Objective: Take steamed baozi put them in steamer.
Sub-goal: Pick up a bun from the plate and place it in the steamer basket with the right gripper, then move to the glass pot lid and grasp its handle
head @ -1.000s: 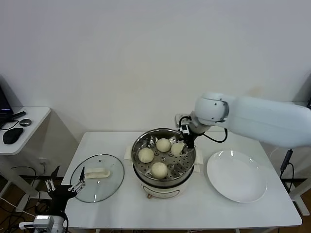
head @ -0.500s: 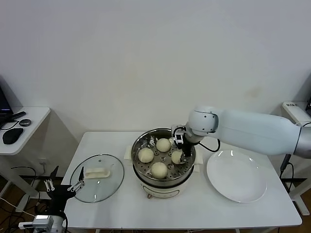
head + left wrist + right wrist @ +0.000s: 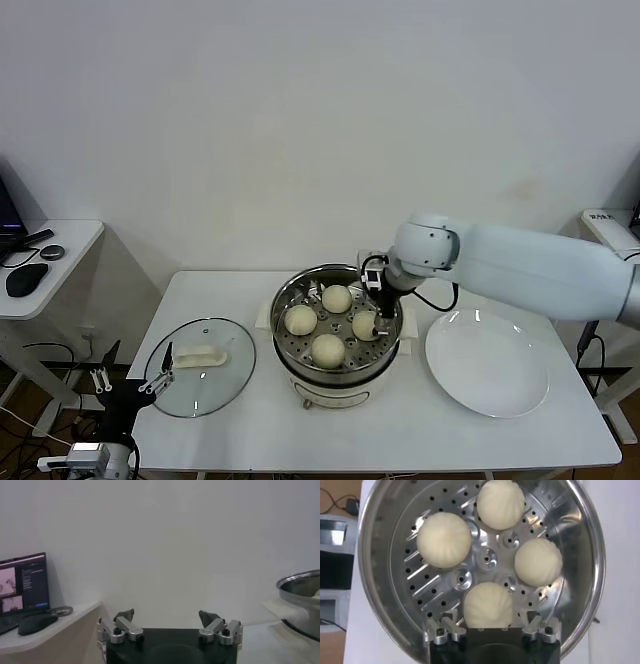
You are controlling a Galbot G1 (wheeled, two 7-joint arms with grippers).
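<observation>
The steamer [image 3: 284,302] stands mid-table, a shiny steel pot on a white base, with several cream-white baozi on its perforated tray [image 3: 487,560]. My right gripper [image 3: 374,306] hovers over the pot's right side, open. In the right wrist view the nearest baozi [image 3: 488,605] rests on the tray between the spread fingers [image 3: 445,628], which stand apart from it. Other baozi [image 3: 443,540] [image 3: 538,562] lie further in. My left gripper [image 3: 132,378] is parked low beside the table's left edge, open and empty [image 3: 169,620].
A round glass lid [image 3: 228,375] with a white handle lies left of the steamer. A flat white plate [image 3: 487,362] sits to its right. A side desk [image 3: 60,245] with a mouse and a laptop [image 3: 22,575] stands at far left.
My right gripper lowered the baozi it held onto the tray's right side, then opened and let it go. The left arm has not moved.
</observation>
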